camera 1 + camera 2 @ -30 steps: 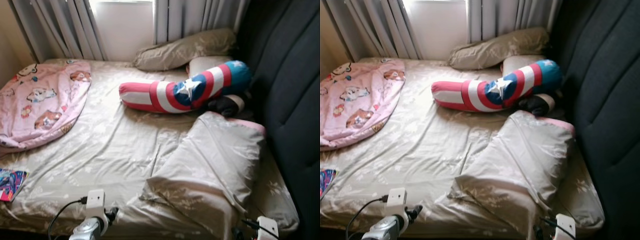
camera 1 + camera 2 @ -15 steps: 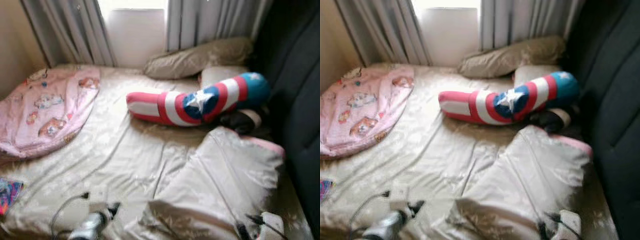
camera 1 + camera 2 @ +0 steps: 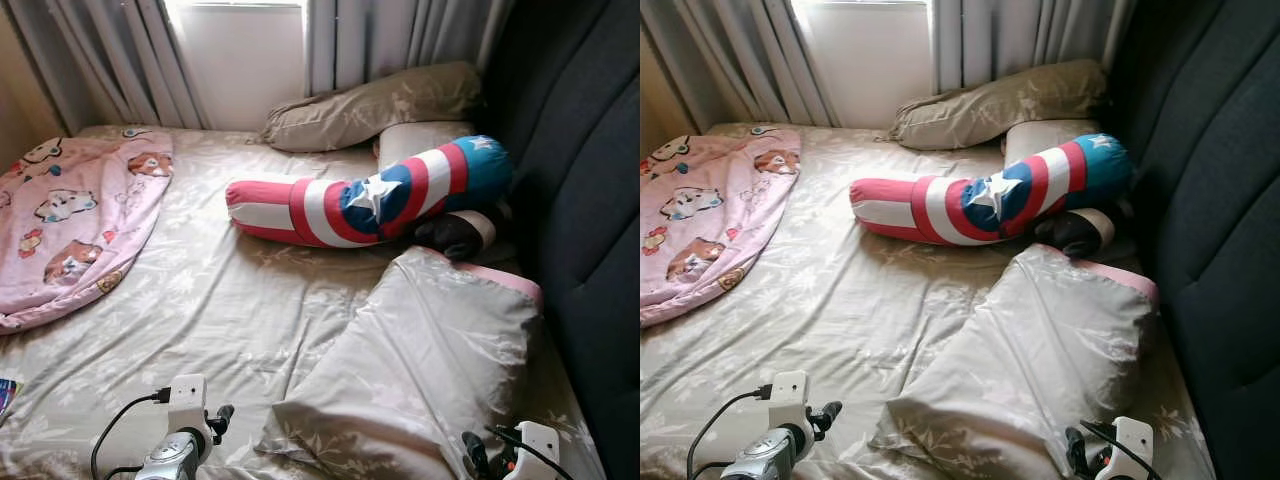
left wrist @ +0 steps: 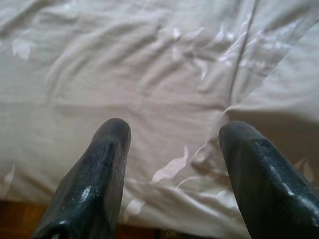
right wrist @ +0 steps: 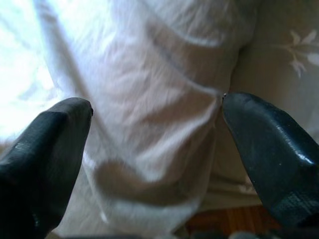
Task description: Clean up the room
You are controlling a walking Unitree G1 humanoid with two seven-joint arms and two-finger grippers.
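Lying crumpled at about four o'clock on the bed [image 3: 200,300], the big beige pillow [image 3: 430,370] sits just ahead of both grippers; the striped bolster [image 3: 360,195] lies at one o'clock. The view has steadied and sharpened since a moment ago, so I'd judge the robot has stopped walking. Left gripper [image 4: 172,134] and right gripper [image 5: 157,117] hang spread wide, holding nothing.
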